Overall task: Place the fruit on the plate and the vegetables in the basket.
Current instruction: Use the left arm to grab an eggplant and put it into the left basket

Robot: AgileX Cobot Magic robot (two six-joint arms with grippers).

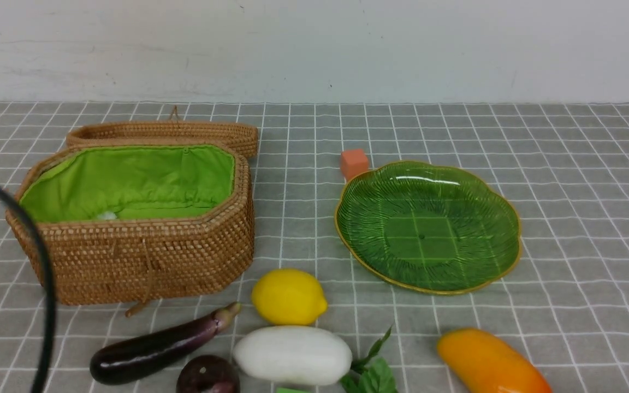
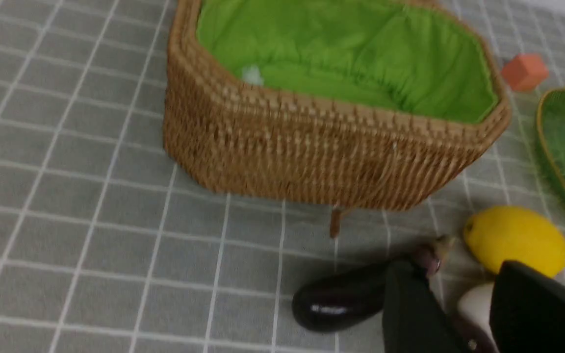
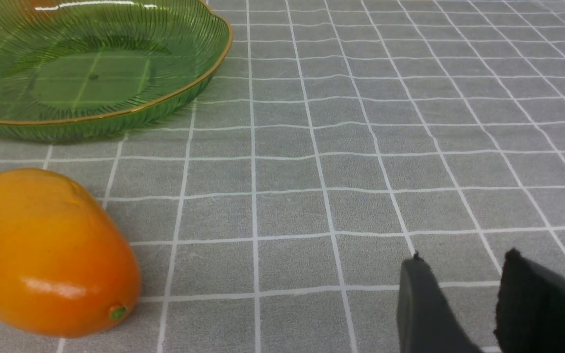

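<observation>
Fruit and vegetables: none sorted yet, judging by the bare plate [image 1: 429, 226]. Inside the basket [image 1: 145, 262], only a small pale scrap [image 1: 108, 216], not identifiable.

Eggplant [image 2: 341, 299]: just ahead of the left pincer [image 2: 454, 274], partly hidden behind one finger. Glossy, long, tapering to a stalk.
Radish [image 1: 292, 355]: visible through the gap between those same fingers. White, smooth, oblong, leafy at one end.
Lemon [image 1: 288, 296]: just beyond the left pincer, close against the radish. Smooth yellow oval with a nub.
Round maroon fruit [image 1: 208, 375]: tucked between eggplant and radish.
Mango [image 3: 47, 255]: near the right pincer [image 3: 464, 260], off to one side, not touching. Waxy, rounded, elongated.

Left pincer: fingers parted, empty.
Right pincer: fingers parted narrowly, empty.

Risks, as judged:
- Slick rounded skins slipping from hard narrow fingers.
- Lemon or maroon fruit rolling off if nudged in so tight a cluster.
- Gripping the wrong neighbour.
- Chipping the ribbed glass plate under a dropped mango.
- Snagging on the stiff woven rattan rim or the soft green lining.
- Taking the orange cube [image 1: 354, 162] beside the plate for fruit.
</observation>
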